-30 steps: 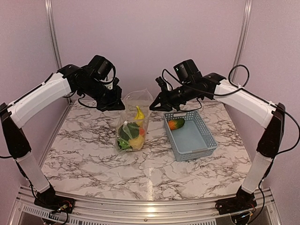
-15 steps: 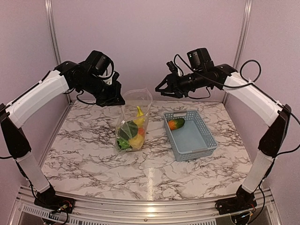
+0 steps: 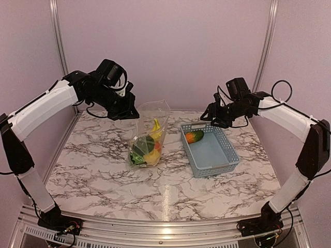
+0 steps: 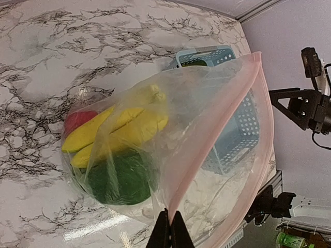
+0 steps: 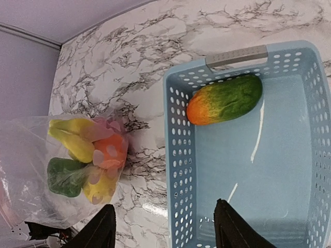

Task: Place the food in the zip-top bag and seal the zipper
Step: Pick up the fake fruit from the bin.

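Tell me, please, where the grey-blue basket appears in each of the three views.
Top external: the basket sits right of centre.
Left wrist: the basket is at upper middle, mostly seen through the zip-top bag in front of it.
Right wrist: the basket fills the right half of the picture.
Shared landmark: the filled zip-top bag, to the basket's left in the top external and right wrist views.

One zip-top bag (image 3: 153,111), one blue basket (image 3: 213,153) — one green-and-orange toy fruit (image 3: 194,136) in the basket, at least four toy foods (image 3: 145,150) bagged — exact number unclear.
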Robot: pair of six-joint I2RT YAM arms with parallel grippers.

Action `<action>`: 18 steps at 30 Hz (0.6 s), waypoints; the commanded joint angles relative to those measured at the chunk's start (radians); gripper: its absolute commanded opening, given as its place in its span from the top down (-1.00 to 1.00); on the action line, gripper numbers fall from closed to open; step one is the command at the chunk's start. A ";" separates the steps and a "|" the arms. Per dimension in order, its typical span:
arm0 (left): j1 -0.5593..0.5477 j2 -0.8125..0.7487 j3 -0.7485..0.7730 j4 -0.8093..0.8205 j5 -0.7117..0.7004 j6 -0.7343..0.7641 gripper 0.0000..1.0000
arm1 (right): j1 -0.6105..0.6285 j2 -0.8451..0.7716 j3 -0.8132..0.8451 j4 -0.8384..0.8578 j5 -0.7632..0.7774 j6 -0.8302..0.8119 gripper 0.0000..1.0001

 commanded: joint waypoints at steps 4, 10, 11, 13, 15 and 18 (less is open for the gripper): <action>0.006 -0.048 -0.037 0.023 0.011 0.010 1.00 | -0.041 0.007 -0.148 0.197 0.072 0.043 -0.27; 0.006 -0.054 -0.038 0.025 0.022 0.005 1.00 | -0.045 0.102 -0.147 0.250 0.031 0.129 -0.30; 0.006 -0.055 -0.039 0.027 0.024 0.002 1.00 | -0.046 0.117 -0.136 0.254 0.031 0.143 -0.32; 0.007 -0.062 -0.043 0.032 0.028 -0.003 1.00 | -0.047 0.137 -0.125 0.277 0.041 0.171 -0.33; 0.006 -0.068 -0.050 0.036 0.027 -0.003 1.00 | -0.047 0.154 -0.125 0.310 0.058 0.196 -0.35; 0.006 -0.081 -0.062 0.035 0.024 -0.003 1.00 | -0.046 0.210 -0.109 0.326 0.074 0.225 -0.36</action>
